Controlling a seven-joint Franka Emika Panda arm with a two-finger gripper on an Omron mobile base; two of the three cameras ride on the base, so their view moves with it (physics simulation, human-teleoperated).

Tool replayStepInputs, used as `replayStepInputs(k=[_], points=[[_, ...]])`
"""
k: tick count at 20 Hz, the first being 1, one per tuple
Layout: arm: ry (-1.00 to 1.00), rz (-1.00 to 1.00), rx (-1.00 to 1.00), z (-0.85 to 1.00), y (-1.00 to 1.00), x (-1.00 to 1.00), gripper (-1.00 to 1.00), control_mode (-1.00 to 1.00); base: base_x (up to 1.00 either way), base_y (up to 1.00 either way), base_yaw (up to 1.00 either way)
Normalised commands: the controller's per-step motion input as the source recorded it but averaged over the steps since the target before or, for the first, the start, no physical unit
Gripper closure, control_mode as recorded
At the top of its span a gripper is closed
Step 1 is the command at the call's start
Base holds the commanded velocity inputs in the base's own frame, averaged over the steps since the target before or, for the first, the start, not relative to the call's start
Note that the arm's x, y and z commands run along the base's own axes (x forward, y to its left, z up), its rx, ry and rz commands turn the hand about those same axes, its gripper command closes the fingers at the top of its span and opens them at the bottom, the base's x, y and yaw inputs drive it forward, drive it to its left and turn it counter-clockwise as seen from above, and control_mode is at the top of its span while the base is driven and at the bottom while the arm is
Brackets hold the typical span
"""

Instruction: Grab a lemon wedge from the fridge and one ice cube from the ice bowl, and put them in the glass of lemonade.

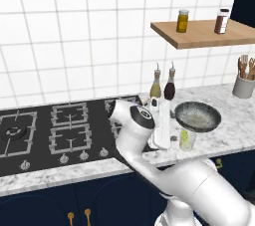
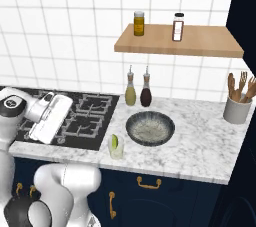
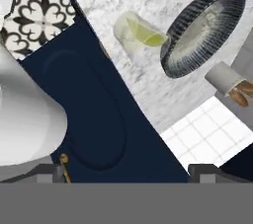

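Observation:
The glass of lemonade (image 2: 116,147) stands near the counter's front edge, just right of the hob, with a lemon wedge (image 2: 115,141) in it. Behind and to its right sits the ice bowl (image 2: 150,128); I cannot make out an ice cube in it. In the hand view the glass (image 3: 129,34), the wedge (image 3: 147,35) and the bowl (image 3: 202,30) lie at the top. My gripper (image 3: 126,172) is open with nothing between its fingertips (image 3: 49,172), and it hangs over the counter's front edge left of the glass (image 1: 187,139). The fridge is out of view.
Two oil bottles (image 2: 138,91) stand behind the bowl, and a grey utensil crock (image 2: 236,108) sits at the far right. A wooden shelf (image 2: 200,41) with two jars hangs above. The black hob (image 1: 55,130) fills the left. Navy cabinet doors (image 3: 94,114) lie below the counter.

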Motion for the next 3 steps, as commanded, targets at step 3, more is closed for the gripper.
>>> replayStepInputs(k=[3], points=[[-0.06,0.28,-0.02,0.23,0.68,-0.19,-1.00,-1.00,0.00,0.00,0.00]])
